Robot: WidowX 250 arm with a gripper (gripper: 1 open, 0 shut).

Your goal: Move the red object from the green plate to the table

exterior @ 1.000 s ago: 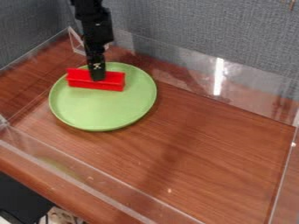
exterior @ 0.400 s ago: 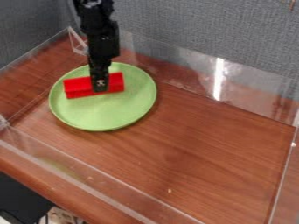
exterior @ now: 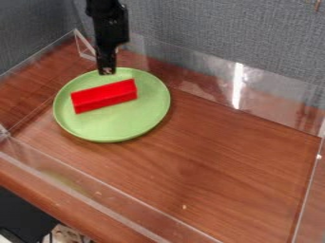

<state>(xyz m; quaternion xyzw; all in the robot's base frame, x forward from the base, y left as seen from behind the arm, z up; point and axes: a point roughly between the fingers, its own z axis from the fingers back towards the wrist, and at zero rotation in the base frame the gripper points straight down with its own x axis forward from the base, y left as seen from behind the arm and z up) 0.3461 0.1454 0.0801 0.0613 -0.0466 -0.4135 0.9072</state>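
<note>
- The table (exterior: 216, 161), a glossy reddish-brown wood-grain top, was edged by low clear acrylic walls (exterior: 241, 81); a grey textured backdrop (exterior: 229, 28) stood behind it.
- The green plate (exterior: 127, 123), round, flat and lime-coloured with a shallow rim, sat on the table's left rear part and held one thing only.
- The red object (exterior: 103, 96), a plain smooth bright red bar, lay flat on the plate, left of its centre, tilted with its right end farther back.
- The black gripper (exterior: 108, 68) pointed down over the plate's rear edge, just behind the bar and apart from it, its jaws closed together on nothing.
</note>
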